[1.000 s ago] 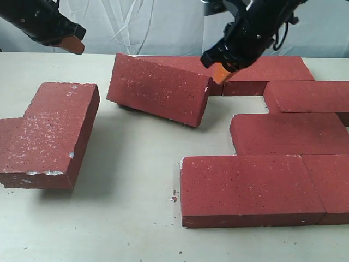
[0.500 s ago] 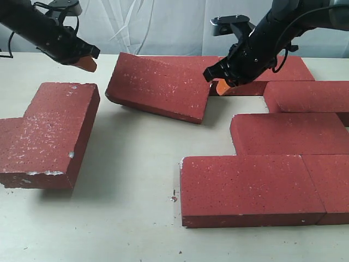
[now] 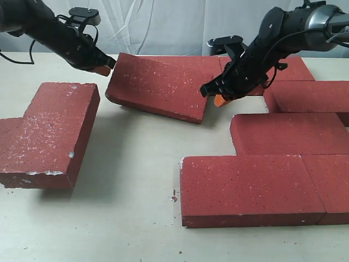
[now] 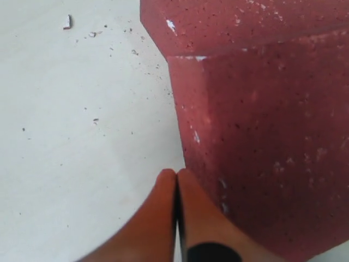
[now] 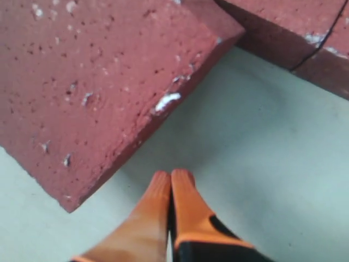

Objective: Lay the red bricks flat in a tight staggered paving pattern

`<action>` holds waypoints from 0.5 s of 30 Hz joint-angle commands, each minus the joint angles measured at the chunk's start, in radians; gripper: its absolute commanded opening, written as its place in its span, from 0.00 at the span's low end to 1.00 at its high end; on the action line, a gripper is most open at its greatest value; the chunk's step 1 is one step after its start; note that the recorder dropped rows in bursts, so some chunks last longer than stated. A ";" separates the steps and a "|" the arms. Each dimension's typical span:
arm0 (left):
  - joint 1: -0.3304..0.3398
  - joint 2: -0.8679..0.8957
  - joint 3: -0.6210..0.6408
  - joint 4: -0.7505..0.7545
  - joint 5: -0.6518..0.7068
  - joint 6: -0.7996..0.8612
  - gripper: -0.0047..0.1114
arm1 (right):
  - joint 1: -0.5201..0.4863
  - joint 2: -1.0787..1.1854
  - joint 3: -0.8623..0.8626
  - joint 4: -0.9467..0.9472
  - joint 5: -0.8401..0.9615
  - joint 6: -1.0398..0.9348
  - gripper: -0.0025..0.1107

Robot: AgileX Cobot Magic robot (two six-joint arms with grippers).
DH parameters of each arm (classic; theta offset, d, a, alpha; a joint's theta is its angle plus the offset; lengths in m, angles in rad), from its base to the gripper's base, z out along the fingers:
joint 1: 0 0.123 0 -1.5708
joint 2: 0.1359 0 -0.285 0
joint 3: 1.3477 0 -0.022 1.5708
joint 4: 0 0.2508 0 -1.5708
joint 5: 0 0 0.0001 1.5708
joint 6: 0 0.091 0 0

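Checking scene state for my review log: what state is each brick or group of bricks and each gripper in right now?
tilted brick: leaning, one long edge raised, not flat.
left brick: propped on another brick, not flat.
paved bricks: lying flat in staggered rows.
left gripper: shut, empty, at the tilted brick's end.
right gripper: shut, empty, beside the tilted brick's corner.

Bare table [image 3: 136,164] lane runs 6 to 12 o'clock; tilted brick [image 3: 158,87] blocks 12, laid bricks [image 3: 256,185] wall 3, propped brick [image 3: 54,128] walls 9.
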 commanded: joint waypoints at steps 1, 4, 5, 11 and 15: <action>-0.004 0.011 -0.006 0.001 -0.027 0.000 0.04 | -0.002 0.017 0.001 0.056 -0.012 -0.044 0.01; -0.004 0.023 -0.006 0.001 -0.028 0.002 0.04 | -0.002 0.017 0.001 0.129 -0.020 -0.095 0.01; -0.006 0.025 -0.006 0.001 -0.026 0.002 0.04 | -0.002 0.017 0.001 0.145 -0.025 -0.108 0.01; -0.026 0.029 -0.006 0.005 -0.022 0.006 0.04 | -0.002 0.019 0.001 0.171 -0.052 -0.114 0.01; -0.036 0.027 -0.006 0.017 -0.007 0.006 0.04 | -0.002 0.019 0.001 0.172 -0.055 -0.118 0.01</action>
